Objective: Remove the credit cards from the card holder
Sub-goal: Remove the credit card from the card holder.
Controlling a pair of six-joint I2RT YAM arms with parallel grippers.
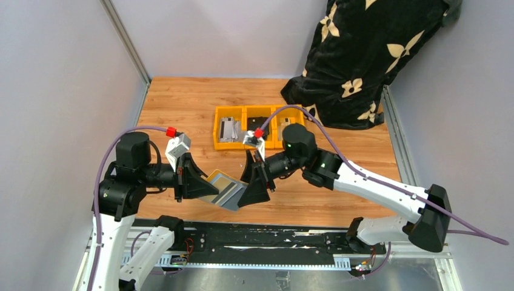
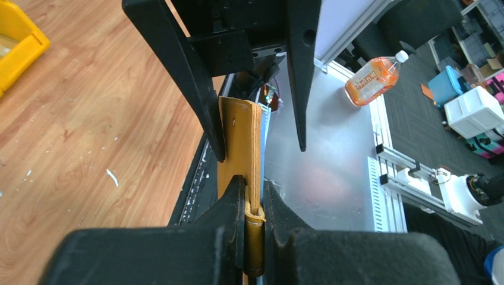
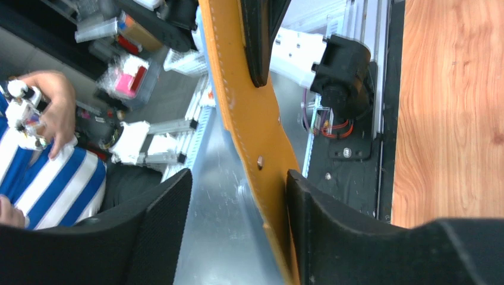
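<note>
**A:** From above: the card holder (image 1: 225,189) hangs between the two arms, over the near edge of the surface (image 1: 182,103). The left gripper (image 1: 205,183) is at one end, the right gripper (image 1: 253,187) at the other.

**B:** Left wrist view: its fingers (image 2: 229,208) are pinched tight on the holder's edge. Thin leather, looks light and bendy.

**A:** Right wrist view: those fingers (image 3: 157,228) stand wide apart, the holder between them, brushing one pad. Nothing gripped.

**B:** The credit cards? I can't pick them out. They'd be stiff and slick, so I'd pinch an exposed corner.

Open tabletop (image 1: 176,103) left of yellow bins (image 1: 229,145)
</note>
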